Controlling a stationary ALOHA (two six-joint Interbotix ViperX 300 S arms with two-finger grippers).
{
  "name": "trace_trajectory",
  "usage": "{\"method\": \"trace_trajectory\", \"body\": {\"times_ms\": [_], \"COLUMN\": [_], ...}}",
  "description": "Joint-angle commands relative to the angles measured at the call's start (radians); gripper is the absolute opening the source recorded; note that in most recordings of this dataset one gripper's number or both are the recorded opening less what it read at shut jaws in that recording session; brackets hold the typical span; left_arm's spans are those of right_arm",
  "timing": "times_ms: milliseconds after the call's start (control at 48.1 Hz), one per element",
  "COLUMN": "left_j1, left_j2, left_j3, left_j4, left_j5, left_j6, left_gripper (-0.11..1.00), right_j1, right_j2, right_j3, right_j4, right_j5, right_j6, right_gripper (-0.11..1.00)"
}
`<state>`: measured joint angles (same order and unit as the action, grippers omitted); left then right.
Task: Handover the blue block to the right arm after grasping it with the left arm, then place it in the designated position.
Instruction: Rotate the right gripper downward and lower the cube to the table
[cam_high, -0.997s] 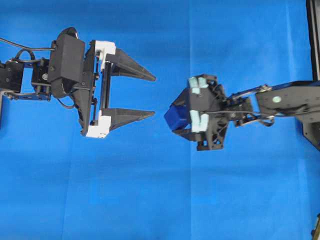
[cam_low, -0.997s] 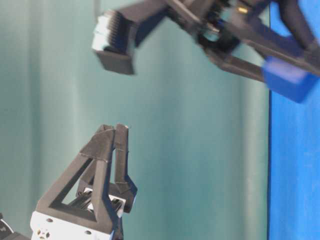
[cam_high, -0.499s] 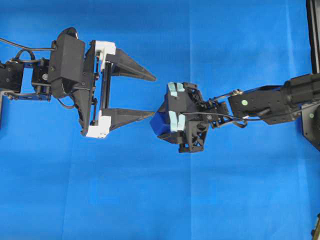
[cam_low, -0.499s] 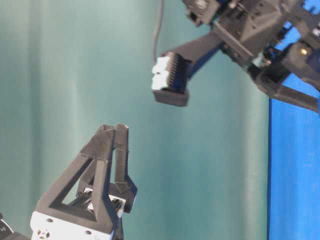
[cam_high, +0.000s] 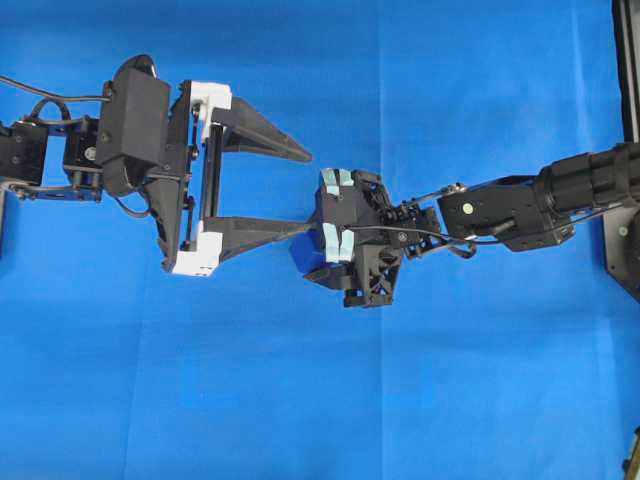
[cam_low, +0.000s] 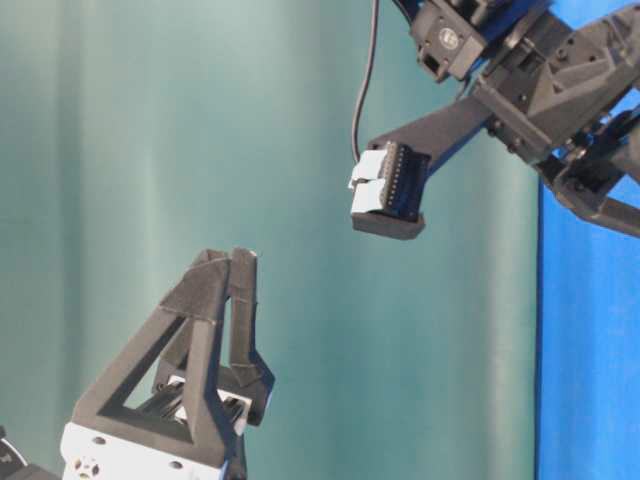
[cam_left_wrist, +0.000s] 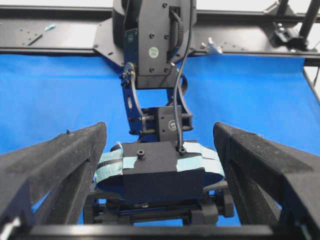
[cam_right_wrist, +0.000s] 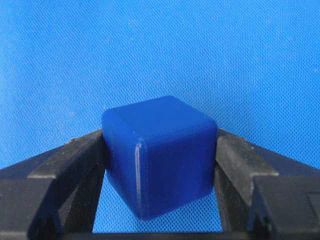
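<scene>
- The right arm's gripper (cam_right_wrist: 160, 170) has its jaws clamped on the blue block (cam_right_wrist: 159, 155), above the blue cloth (cam_high: 300, 400).
- The left gripper (cam_high: 305, 190), jaws wide apart, sits just left; its lower fingertip could clip the right gripper.
- The block is gripped askew and may twist loose.

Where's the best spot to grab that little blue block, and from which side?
Grip the blue block on two opposite flat side faces, around mid-height, with the fingers coming in level from either side. Its faces are flat and parallel while the edges are rounded, so corners would slip. The right end effector shows this: one finger presses each side, the block sitting slightly turned between them above the blue cloth.
</scene>
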<state>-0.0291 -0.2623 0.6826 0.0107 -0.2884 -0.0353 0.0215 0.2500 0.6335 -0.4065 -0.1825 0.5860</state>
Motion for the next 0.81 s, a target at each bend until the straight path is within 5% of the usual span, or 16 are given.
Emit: {"method": "trace_trajectory", "body": {"times_ms": [0, 395, 582, 789], "left_j1": [-0.002, -0.002, -0.002, -0.002], "left_j2": [-0.020, -0.020, -0.021, -0.021], "left_j3": [-0.017, -0.017, -0.018, -0.017], "left_j4": [0.003, 0.003, 0.003, 0.003], "left_j5": [-0.009, -0.009, -0.009, -0.009], "left_j6": [0.002, 0.002, 0.002, 0.002], "left_gripper": [0.92, 0.92, 0.92, 0.92], "right_j1": [0.002, 0.002, 0.002, 0.003], "right_j2": [-0.009, -0.009, -0.025, -0.072], "right_j3": [-0.012, -0.015, -0.017, -0.012], "right_j4": [0.003, 0.023, 0.034, 0.034], "right_j5": [-0.006, 0.002, 0.021, 0.044], "right_j6": [0.000, 0.002, 0.002, 0.002], "right_gripper": [0.52, 0.53, 0.96, 0.90]}}
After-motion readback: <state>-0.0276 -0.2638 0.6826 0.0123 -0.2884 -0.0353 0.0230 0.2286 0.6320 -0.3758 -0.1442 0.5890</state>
